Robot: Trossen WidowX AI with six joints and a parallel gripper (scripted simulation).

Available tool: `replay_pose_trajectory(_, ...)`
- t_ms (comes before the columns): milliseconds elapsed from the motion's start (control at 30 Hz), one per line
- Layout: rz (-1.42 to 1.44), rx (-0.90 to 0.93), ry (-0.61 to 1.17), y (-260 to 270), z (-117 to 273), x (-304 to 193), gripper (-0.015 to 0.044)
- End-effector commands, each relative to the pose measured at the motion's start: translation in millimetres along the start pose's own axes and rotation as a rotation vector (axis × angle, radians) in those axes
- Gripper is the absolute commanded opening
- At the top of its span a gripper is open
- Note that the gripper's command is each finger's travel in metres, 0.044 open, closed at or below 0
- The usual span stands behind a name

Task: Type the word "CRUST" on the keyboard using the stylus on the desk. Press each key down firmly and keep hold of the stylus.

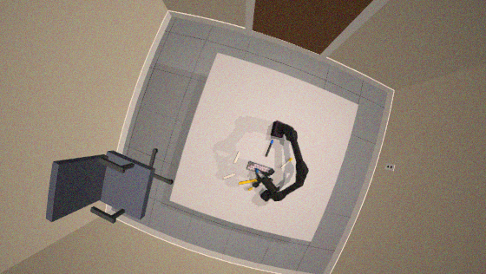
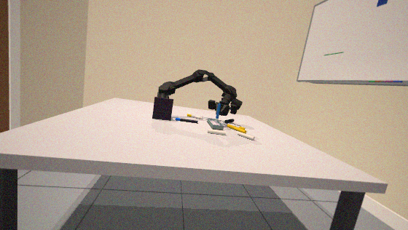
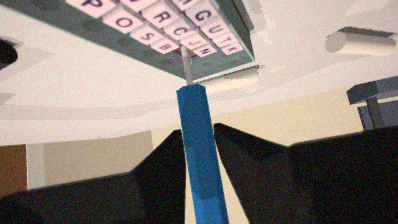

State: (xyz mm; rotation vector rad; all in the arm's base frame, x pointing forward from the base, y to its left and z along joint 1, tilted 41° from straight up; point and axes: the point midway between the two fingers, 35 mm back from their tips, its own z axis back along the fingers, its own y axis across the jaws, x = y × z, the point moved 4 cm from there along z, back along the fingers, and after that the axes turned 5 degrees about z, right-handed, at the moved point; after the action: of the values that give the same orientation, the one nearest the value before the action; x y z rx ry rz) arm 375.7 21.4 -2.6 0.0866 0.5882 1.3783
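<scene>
The keyboard [image 1: 252, 166] [image 2: 218, 127] [image 3: 220, 67] lies on the desk, a small greenish board with pale lettered keys. My gripper [image 1: 260, 175] [image 2: 218, 104] [image 3: 198, 133] is shut on the blue stylus [image 1: 257, 170] [image 2: 218, 110] [image 3: 196, 110], above the keyboard. The stylus points down, and its thin grey tip [image 3: 186, 65] meets the key area in the wrist view, beside the B, J and N keys. Whether the tip touches or presses a key cannot be told. P, O, S, R, C, G, U, T and K also show; part of the key area is cut off at the top edge.
A thick yellow stick [image 1: 246, 182] [image 2: 237, 128] lies beside the keyboard. White sticks [image 1: 236, 157] [image 1: 229, 176] [image 2: 216, 132] [image 2: 246, 137] [image 3: 362, 43] lie around it. A black pen with a blue end [image 1: 268, 149] [image 2: 187, 120] lies near the arm's base.
</scene>
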Motion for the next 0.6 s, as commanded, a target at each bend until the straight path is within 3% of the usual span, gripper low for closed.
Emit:
replay_pose_trajectory(0,-0.004,0.003,-0.003,-0.3,-2.0,2.5,0.0081)
replay_pose_trajectory(567,-0.004,0.003,-0.003,-0.6,-3.8,5.5,0.0081)
